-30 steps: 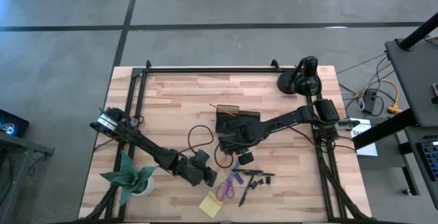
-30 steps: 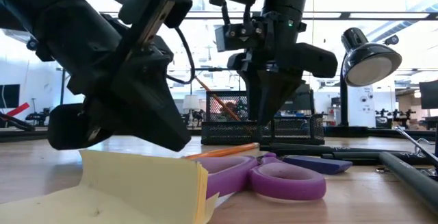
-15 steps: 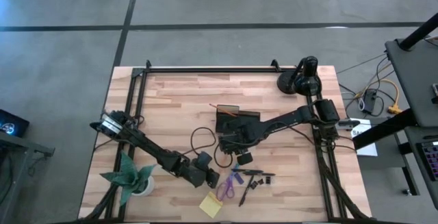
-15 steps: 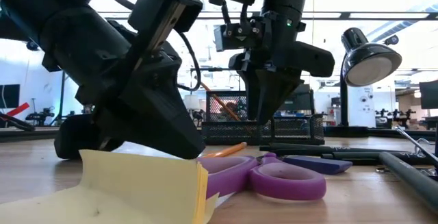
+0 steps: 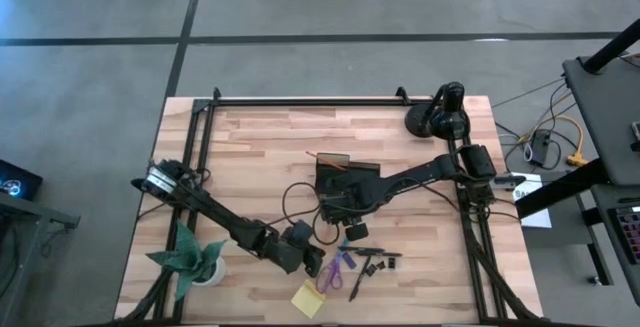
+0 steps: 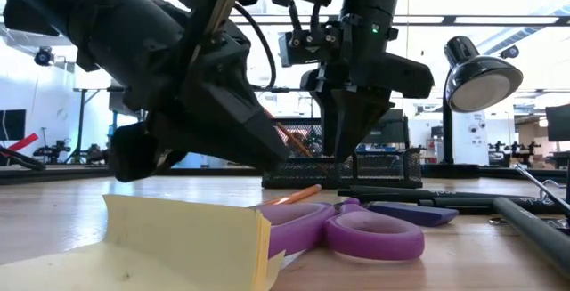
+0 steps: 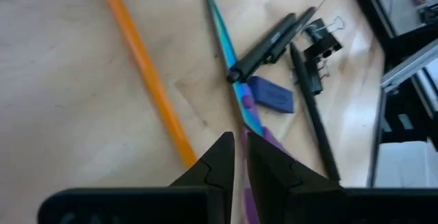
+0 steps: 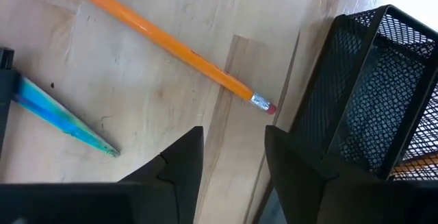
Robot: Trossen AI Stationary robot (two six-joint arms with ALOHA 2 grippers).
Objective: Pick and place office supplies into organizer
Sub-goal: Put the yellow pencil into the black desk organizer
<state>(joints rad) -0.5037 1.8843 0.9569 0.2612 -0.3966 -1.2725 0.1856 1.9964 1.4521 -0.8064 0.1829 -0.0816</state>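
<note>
Purple-handled scissors (image 5: 330, 272) (image 7: 236, 80), a yellow sticky-note pad (image 5: 308, 298) (image 6: 178, 238), an orange pencil (image 7: 147, 73) (image 8: 164, 42), black pens (image 7: 270, 42), a small purple piece (image 7: 270, 95) and a black clip (image 7: 321, 35) lie on the wooden table near its front edge. The organizer (image 5: 345, 175) (image 8: 369, 94), a black mesh tray, stands behind them with a pencil inside. My left gripper (image 5: 312, 260) (image 7: 239, 152) hovers shut over the scissors' handle end, beside the pencil's tip. My right gripper (image 5: 338, 219) (image 8: 233, 155) points down, open, just short of the pencil's eraser end, in front of the organizer.
A black desk lamp (image 5: 440, 115) (image 6: 481, 77) stands at the far right corner. A green paper plant (image 5: 190, 257) sits at the near left. A black cable (image 5: 292, 202) on my left arm loops above the table left of the organizer. Bare wood stretches across the far half.
My left gripper has rolled at the wrist and edged up and toward the table's right, away from the sticky-note pad and over the scissors. Its fingers have stayed shut. The orange pencil on the table has shifted a little.
</note>
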